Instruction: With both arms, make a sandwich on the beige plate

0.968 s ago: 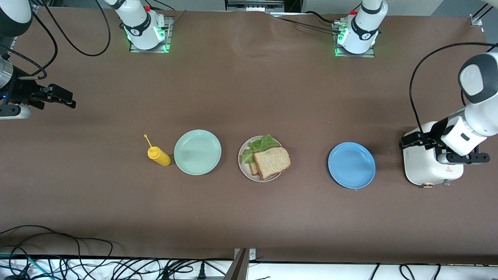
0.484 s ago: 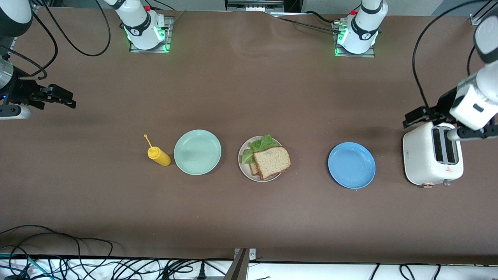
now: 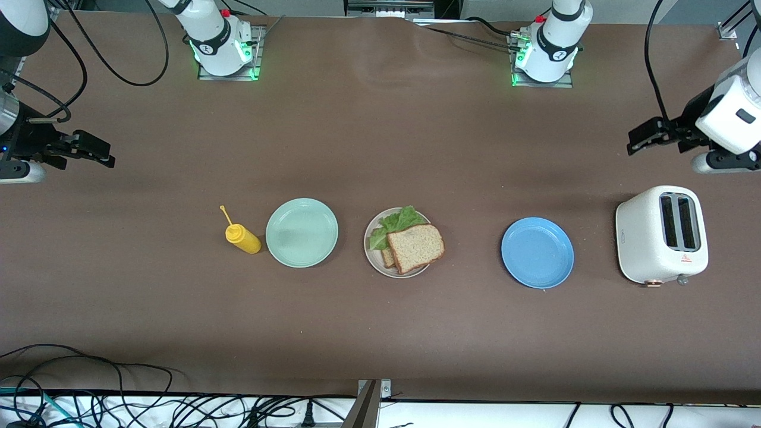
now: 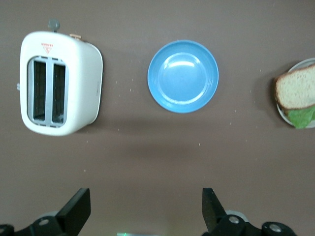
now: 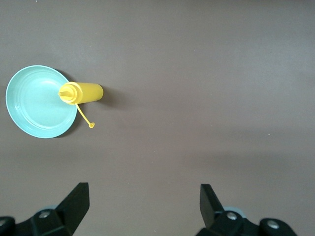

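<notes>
Bread [image 3: 415, 246] tops the sandwich on the beige plate [image 3: 374, 261], which sits mid-table between the mint-green plate [image 3: 301, 232] and the blue plate [image 3: 537, 252]. Its upper slice lies slightly askew, with a ruffled lettuce leaf [image 3: 395, 223] poking out on the side farther from the front camera and the edge of a lower slice [image 3: 387, 257] showing beneath. In the left wrist view only a corner of the sandwich [image 4: 295, 96] is visible.

The left gripper [image 3: 648, 136] hangs in the air over bare table at the left arm's end; the white toaster [image 3: 661, 235] stands on the table nearer the front camera than that patch. The arm's white forearm reaches in from the frame edge, the fingers pointing nearly straight down at the table. The left wrist view shows both black fingers [image 4: 76, 211] spread wide with nothing between them, looking down on the toaster and blue plate.

The right gripper [image 3: 89, 148] hovers over bare table at the right arm's end, its fingers also aimed nearly straight down at the table. Its fingers [image 5: 74, 201] are likewise spread wide and empty. A yellow squeeze bottle [image 3: 242, 238] lies just beside the mint-green plate, toward the right arm's end
</notes>
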